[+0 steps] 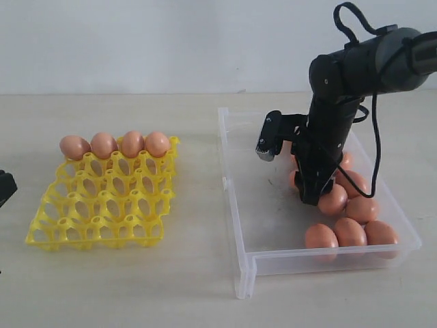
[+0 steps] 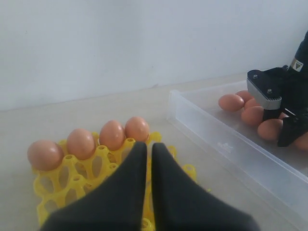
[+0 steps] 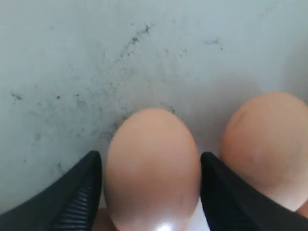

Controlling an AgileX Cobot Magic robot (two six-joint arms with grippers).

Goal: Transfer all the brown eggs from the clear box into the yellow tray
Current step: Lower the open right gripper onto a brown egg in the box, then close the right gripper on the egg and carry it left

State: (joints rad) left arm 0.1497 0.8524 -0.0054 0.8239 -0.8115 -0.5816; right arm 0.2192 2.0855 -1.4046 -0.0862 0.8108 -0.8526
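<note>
Closest to the lens in the exterior view is the front wall of the clear box [image 1: 287, 263], a big shallow rectangular thing of see-through plastic with low walls. A bunch of smooth matte brown eggs [image 1: 349, 232] sits crowded into its near right corner. The black right arm [image 1: 355, 65] comes in above the box's far right side, bends at a high elbow and drops steeply into the box, with a black cable [image 1: 375, 157] looping off it. The right gripper [image 1: 315, 195] is down among that pile. Left of the box and clearly apart from it lies the yellow tray [image 1: 95, 229], a bright plastic lattice of cups and pegs, with four eggs lined up in its far row.

In the left wrist view, the left gripper [image 2: 145, 144] is held nearly level off to the near left of the tray with its black fingers pressed together to a thin slit and nothing in them. A small yellowish tag [image 2: 296, 65] on the right arm and a moulded mark [image 2: 224, 144] on the box wall are both too tiny to read.

In the right wrist view, the right gripper [image 3: 150, 156] has its ribbed fingers [image 3: 72, 192] spread wide on either side of one egg, right beside its flanks. It doesn't look squeezed. That egg lies on the box's scuffed floor, and another one sits just beside it.
</note>
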